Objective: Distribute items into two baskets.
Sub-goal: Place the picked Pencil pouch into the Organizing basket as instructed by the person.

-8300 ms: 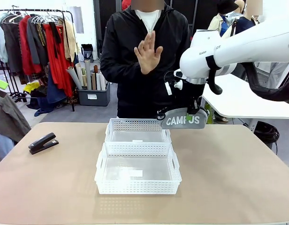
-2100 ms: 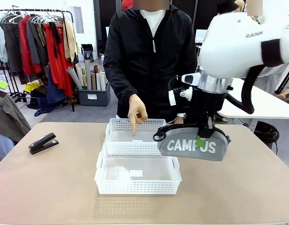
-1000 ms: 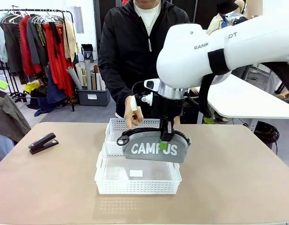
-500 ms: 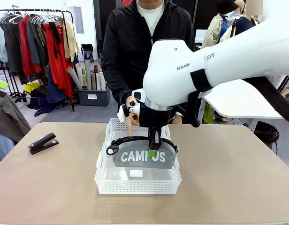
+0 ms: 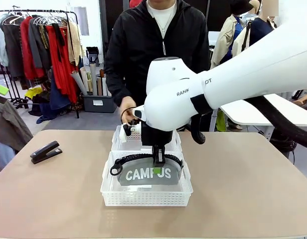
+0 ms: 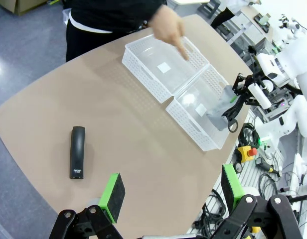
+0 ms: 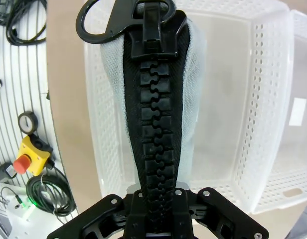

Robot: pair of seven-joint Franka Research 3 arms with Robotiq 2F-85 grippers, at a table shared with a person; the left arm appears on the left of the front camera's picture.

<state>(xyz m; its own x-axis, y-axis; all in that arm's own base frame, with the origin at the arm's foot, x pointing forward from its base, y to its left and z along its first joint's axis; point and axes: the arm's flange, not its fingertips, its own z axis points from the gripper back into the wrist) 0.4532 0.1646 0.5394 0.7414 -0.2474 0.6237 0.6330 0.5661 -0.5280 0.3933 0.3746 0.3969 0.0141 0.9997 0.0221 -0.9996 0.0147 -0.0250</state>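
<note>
My right gripper (image 5: 157, 168) is shut on the top of the grey "CAMPUS" pouch (image 5: 146, 174), which hangs upright inside the near white basket (image 5: 146, 198). In the right wrist view the pouch's black zip (image 7: 154, 124) runs up from the jaws, over the basket's base (image 7: 228, 104). The far basket (image 5: 119, 143) touches the near one in front of it. The black stapler (image 5: 45, 152) lies on the table at far left. My left gripper (image 6: 171, 188) hovers open high above the table, with the stapler (image 6: 77, 152) below it and both baskets (image 6: 193, 122) farther off.
A person stands at the far side, one hand (image 5: 127, 106) over the far basket, its finger (image 6: 182, 49) pointing down into it. The tan table (image 5: 253, 189) has bare room to the right and in front of the baskets.
My right gripper has carried the pouch leftward and down, from beside the baskets into the near basket. The person's hand has moved down to the far basket. The stapler has not moved.
</note>
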